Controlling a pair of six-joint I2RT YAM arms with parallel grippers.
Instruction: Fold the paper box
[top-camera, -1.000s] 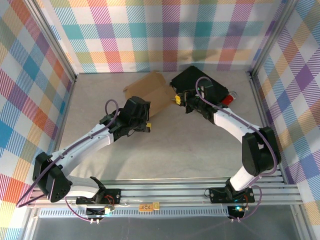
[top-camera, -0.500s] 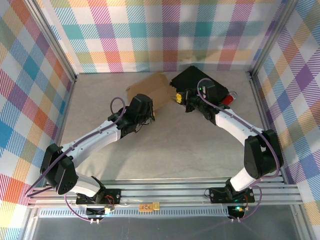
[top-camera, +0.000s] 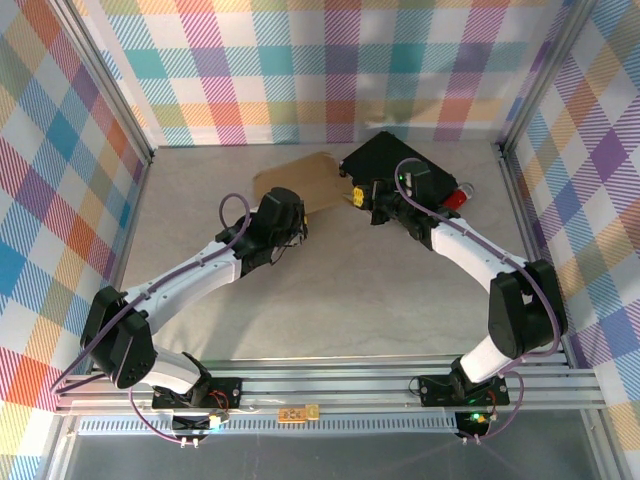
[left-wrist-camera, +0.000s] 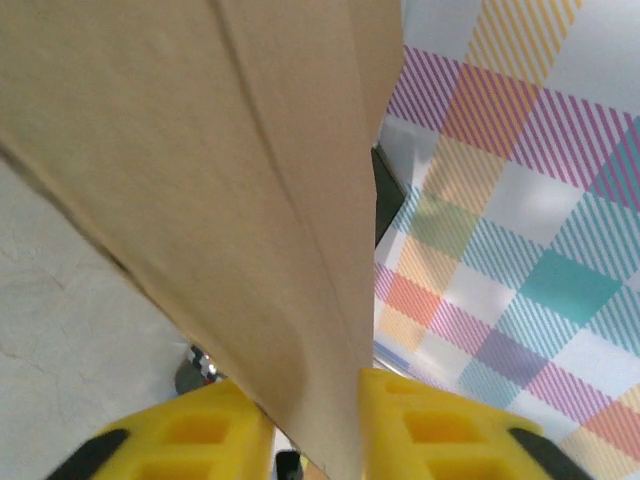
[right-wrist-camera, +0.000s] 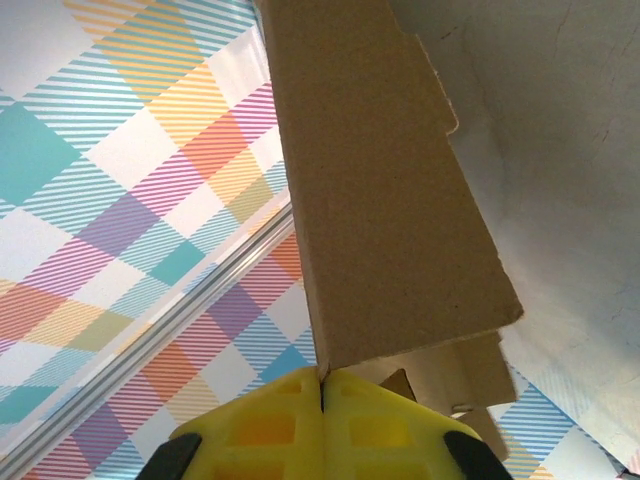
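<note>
The paper box (top-camera: 303, 178) is a flat brown cardboard sheet at the back middle of the table, held between both arms. My left gripper (top-camera: 300, 218) is at its near edge; in the left wrist view the yellow fingers (left-wrist-camera: 205, 425) are on both sides of a cardboard panel (left-wrist-camera: 230, 180), and that left gripper (left-wrist-camera: 315, 390) is closing on it. My right gripper (top-camera: 357, 197) is at the box's right edge. In the right wrist view this right gripper (right-wrist-camera: 322, 375) has its pads together, pinching the edge of an upright cardboard flap (right-wrist-camera: 380, 200).
A black hard case (top-camera: 405, 172) lies just right of the box under the right arm, with a red object (top-camera: 455, 197) beside it. Plaid walls enclose the table on the back and both sides. Open tabletop (top-camera: 340, 290) lies in front.
My left gripper has moved up to the box's near edge and is closing on it. The cardboard has shifted back and shows a smaller outline. The right gripper has kept its pinch.
</note>
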